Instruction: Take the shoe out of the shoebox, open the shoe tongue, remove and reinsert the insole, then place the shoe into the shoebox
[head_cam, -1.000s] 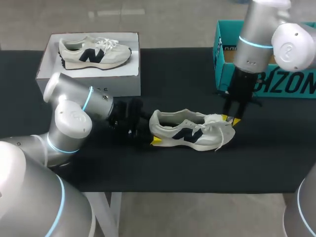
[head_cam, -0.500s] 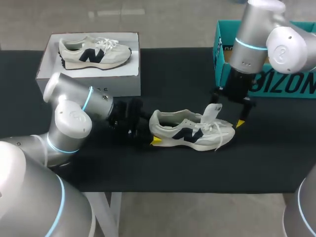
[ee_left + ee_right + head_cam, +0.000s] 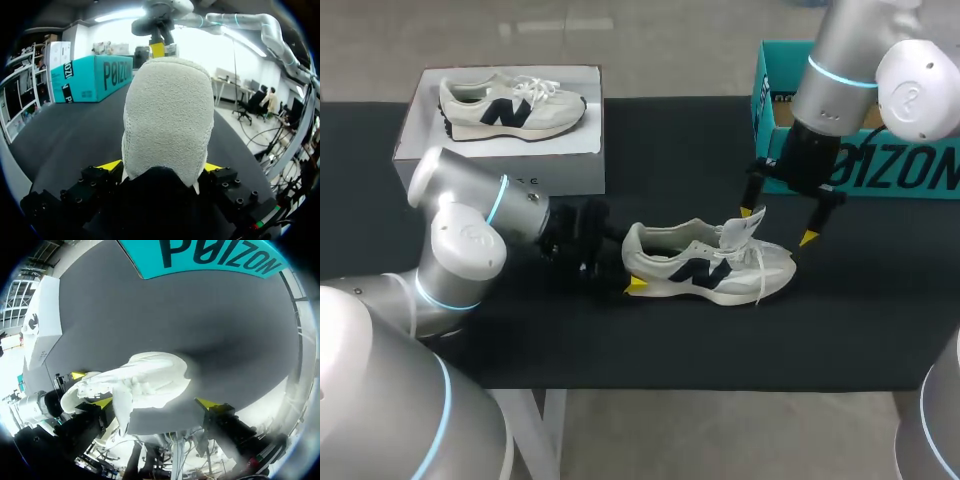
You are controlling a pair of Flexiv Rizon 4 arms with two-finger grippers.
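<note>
A grey-white sneaker (image 3: pixel 705 265) with a dark logo lies on the black table, toe to the right. My left gripper (image 3: pixel 630 266) is shut on its heel. In the left wrist view the heel (image 3: pixel 167 120) fills the gap, a yellow tip pressing on each side of my left gripper (image 3: pixel 161 166). The tongue (image 3: pixel 741 227) stands raised. My right gripper (image 3: pixel 777 225) hangs open just above the tongue and laces, holding nothing. In the right wrist view the sneaker (image 3: pixel 150 375) lies ahead of the spread fingers of my right gripper (image 3: pixel 154 403).
A white shoebox (image 3: pixel 500 165) at the back left holds a second sneaker (image 3: pixel 510 105). A teal box (image 3: pixel 790 150) stands at the back right, close behind my right arm. Bare black tabletop lies in front of the shoe.
My right gripper has opened, let go of the tongue and risen a little. The tongue now stands up. My left arm and the shoe's heel have not moved.
</note>
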